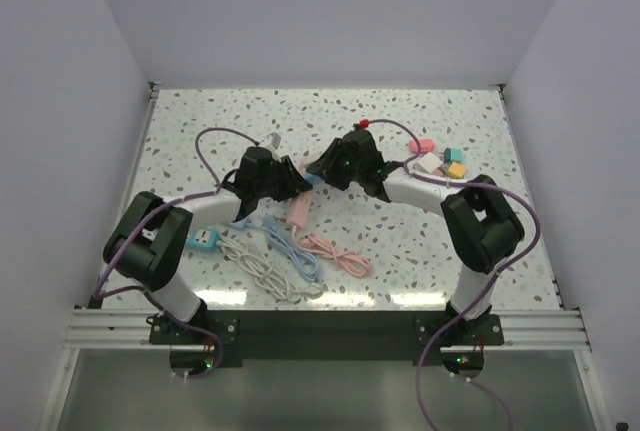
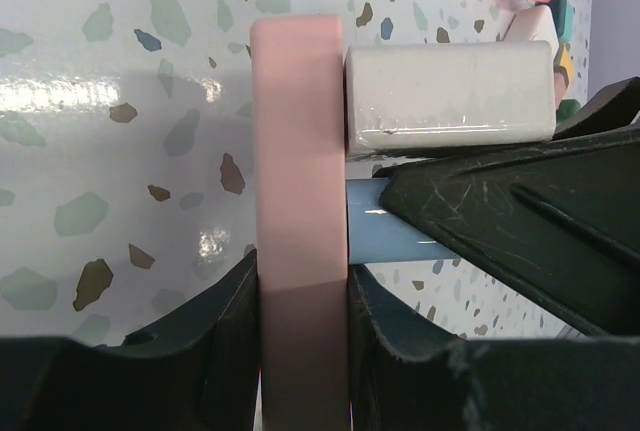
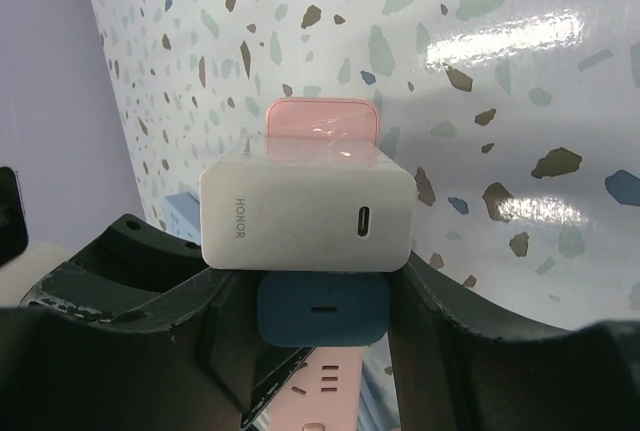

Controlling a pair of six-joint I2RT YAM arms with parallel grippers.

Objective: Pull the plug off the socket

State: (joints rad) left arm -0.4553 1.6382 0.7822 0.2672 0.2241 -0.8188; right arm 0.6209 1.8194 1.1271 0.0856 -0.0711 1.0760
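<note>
A pink socket strip stands on edge between the fingers of my left gripper, which is shut on its two flat faces. Two plugs sit side by side in the strip: a white charger plug above and a blue plug below it. My right gripper straddles the blue plug, one finger against each side. In the top view both grippers meet mid-table over the strip, left gripper, right gripper.
Pink, blue and white cables lie coiled near the front. Several coloured plugs sit at the right rear. White walls enclose the table.
</note>
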